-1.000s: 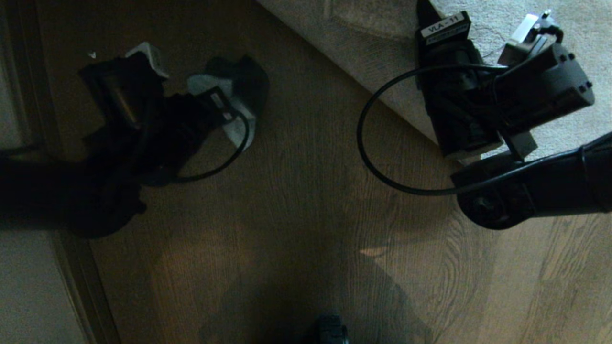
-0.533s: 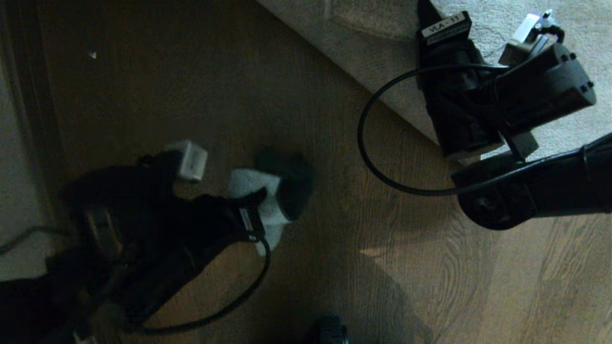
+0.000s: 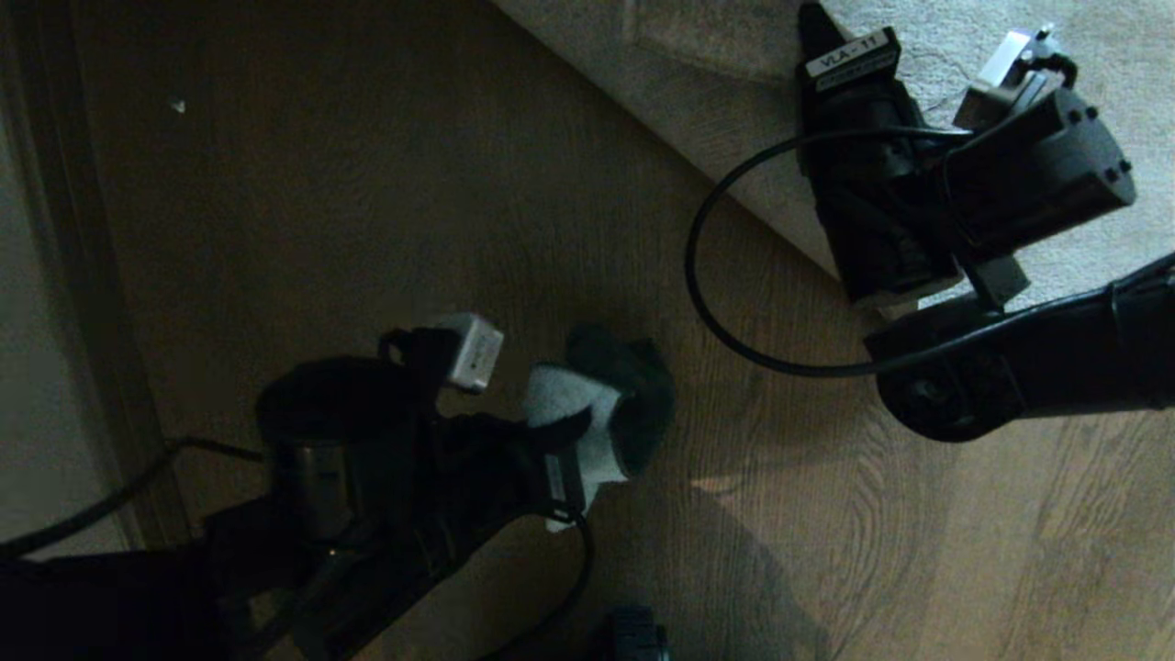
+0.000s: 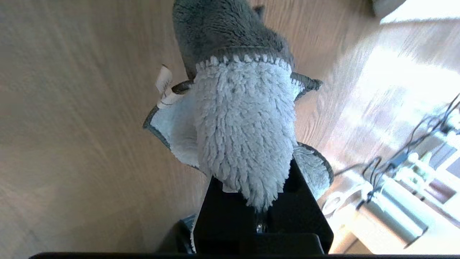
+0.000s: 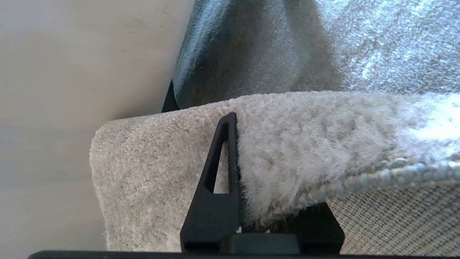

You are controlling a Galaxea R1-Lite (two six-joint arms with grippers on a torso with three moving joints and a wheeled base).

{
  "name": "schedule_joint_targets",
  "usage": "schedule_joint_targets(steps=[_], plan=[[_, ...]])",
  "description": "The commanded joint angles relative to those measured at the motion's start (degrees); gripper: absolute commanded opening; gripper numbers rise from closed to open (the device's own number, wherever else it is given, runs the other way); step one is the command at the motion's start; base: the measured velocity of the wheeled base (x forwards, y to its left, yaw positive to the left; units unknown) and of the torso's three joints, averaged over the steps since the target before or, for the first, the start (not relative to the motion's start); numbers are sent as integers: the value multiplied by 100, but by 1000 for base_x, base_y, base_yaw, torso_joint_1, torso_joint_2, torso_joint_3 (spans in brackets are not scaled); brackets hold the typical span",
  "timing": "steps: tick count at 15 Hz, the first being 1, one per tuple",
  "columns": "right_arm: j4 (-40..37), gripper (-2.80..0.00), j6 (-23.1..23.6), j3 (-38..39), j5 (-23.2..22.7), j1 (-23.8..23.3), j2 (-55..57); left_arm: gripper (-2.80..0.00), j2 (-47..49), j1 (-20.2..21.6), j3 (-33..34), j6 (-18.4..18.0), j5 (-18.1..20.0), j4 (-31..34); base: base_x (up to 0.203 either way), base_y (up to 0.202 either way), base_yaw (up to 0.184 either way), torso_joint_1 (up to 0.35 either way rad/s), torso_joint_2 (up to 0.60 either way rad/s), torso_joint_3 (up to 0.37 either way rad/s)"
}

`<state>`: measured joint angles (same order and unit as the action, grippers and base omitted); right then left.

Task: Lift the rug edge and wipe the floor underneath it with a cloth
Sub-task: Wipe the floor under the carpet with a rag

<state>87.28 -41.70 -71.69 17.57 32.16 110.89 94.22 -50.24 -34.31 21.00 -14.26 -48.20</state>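
My left gripper (image 3: 592,441) is shut on the cloth (image 3: 574,408), a fluffy whitish rag with a darker grey side, raised over the brown wooden floor (image 3: 441,211) at the lower middle of the head view. In the left wrist view the cloth (image 4: 244,126) bulges out of the black jaws and hides the left gripper's (image 4: 257,201) fingertips. My right gripper (image 3: 815,23) at the upper right is shut on the rug edge (image 5: 305,144). One black finger (image 5: 224,162) lies on the pile, the other is under the paler woven backing (image 5: 402,223). The rug (image 3: 734,119) border runs diagonally.
A dark skirting strip (image 3: 92,303) and pale wall (image 3: 37,386) run along the left. The right arm's cable (image 3: 698,275) loops over the boards near the rug border. A white speck (image 3: 177,106) lies far left. Cables and fittings (image 4: 413,180) show beyond the cloth.
My left arm has lifted the cloth and carried it over the floor from the far left toward the near middle. The right arm has kept still with the rug edge in its grip.
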Motion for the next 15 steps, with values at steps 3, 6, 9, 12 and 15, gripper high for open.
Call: schedule_joint_targets(steps=[3, 6, 9, 12, 15], plan=[[267, -280, -31, -26, 10, -43, 117, -280, 741, -70, -684, 18, -21, -30, 0, 0, 0, 0, 0, 0], [267, -280, -31, -21, 1, -107, 126, -280, 1066, -34, -1514, 33, -71, -37, 0, 0, 0, 0, 0, 0], [267, -280, -31, -20, 1, -159, 109, -280, 1368, 156, -2296, 57, -243, -40, 0, 0, 0, 0, 0, 0], [267, -280, -22, -20, 1, -166, 100, -280, 1539, 761, -2812, 65, -330, -40, 0, 0, 0, 0, 0, 0], [267, -280, -22, -20, 1, -157, 83, -280, 1545, 1575, -2900, 55, -340, -40, 0, 0, 0, 0, 0, 0]])
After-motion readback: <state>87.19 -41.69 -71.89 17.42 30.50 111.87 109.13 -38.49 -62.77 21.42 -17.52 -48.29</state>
